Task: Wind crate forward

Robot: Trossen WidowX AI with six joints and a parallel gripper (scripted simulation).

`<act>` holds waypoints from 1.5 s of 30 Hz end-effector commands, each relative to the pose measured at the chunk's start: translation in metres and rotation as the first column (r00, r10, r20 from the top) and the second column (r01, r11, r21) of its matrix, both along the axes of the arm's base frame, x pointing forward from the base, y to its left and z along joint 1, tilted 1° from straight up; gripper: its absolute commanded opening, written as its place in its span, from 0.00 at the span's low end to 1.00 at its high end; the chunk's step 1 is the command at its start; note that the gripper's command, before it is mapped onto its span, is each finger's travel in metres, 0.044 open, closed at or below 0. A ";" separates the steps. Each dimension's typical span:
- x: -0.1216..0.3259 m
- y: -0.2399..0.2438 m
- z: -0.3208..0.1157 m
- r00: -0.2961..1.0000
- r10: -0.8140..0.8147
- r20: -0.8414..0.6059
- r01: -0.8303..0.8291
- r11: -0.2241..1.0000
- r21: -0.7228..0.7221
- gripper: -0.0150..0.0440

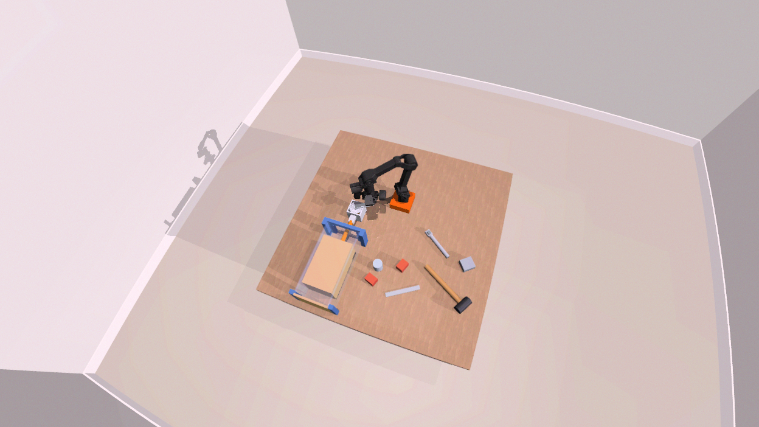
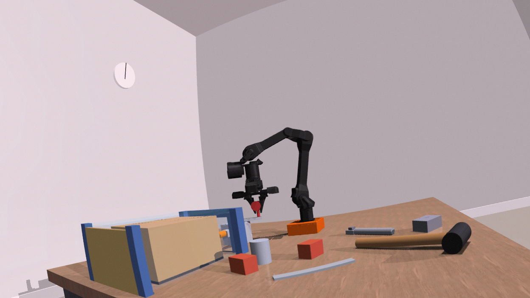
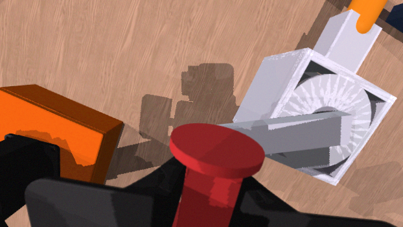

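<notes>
My gripper (image 2: pixel 258 211) (image 3: pixel 204 157) is shut on the red grip of the winch handle (image 2: pixel 255 205) (image 3: pixel 217 147). The handle's grey arm reaches over the open top of the pale winch (image 1: pixel 362 213) (image 3: pixel 256 91), and its far end lies over the middle of the round drum. The square key is hidden, so its seating cannot be told. The tan crate (image 1: pixel 329 260) (image 2: pixel 181 240) looks flat inside the clear-panelled cubby. An orange strap (image 1: pixel 345 235) (image 2: pixel 222 234) (image 3: pixel 369 11) runs from the winch toward it through the blue frame (image 1: pixel 365 235) (image 2: pixel 237 229). A gap shows between the crate's front and the frame.
The arm's orange base (image 1: pixel 402 202) (image 2: pixel 305 226) (image 3: pixel 65 120) stands beside the winch. A grey cylinder (image 1: pixel 377 264) (image 2: pixel 260 251) and two red blocks (image 1: pixel 402 264) (image 1: pixel 371 279) stand beside the cubby. Farther right lie a flat bar (image 1: pixel 402 291), wrench-like tool (image 1: pixel 438 244), mallet (image 1: pixel 444 284) and grey block (image 1: pixel 467 263).
</notes>
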State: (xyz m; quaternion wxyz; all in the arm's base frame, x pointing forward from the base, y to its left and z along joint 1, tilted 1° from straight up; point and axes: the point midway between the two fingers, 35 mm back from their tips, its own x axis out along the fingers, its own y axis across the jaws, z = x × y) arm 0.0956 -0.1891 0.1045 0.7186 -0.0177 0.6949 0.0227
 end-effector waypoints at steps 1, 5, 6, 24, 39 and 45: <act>-0.014 -0.008 -0.002 0.999 -0.020 -0.037 0.020 1.000 -0.020 0.25; -0.018 -0.010 -0.002 0.999 -0.020 -0.037 0.020 1.000 -0.020 0.25; -0.019 -0.011 -0.002 0.999 -0.020 -0.037 0.020 1.000 -0.020 0.25; -0.034 -0.023 -0.002 0.999 -0.020 -0.039 0.020 1.000 -0.021 0.25; -0.044 -0.036 -0.001 0.999 -0.020 -0.040 0.020 1.000 -0.022 0.25; -0.048 -0.041 -0.001 0.999 -0.021 -0.040 0.020 1.000 -0.023 0.25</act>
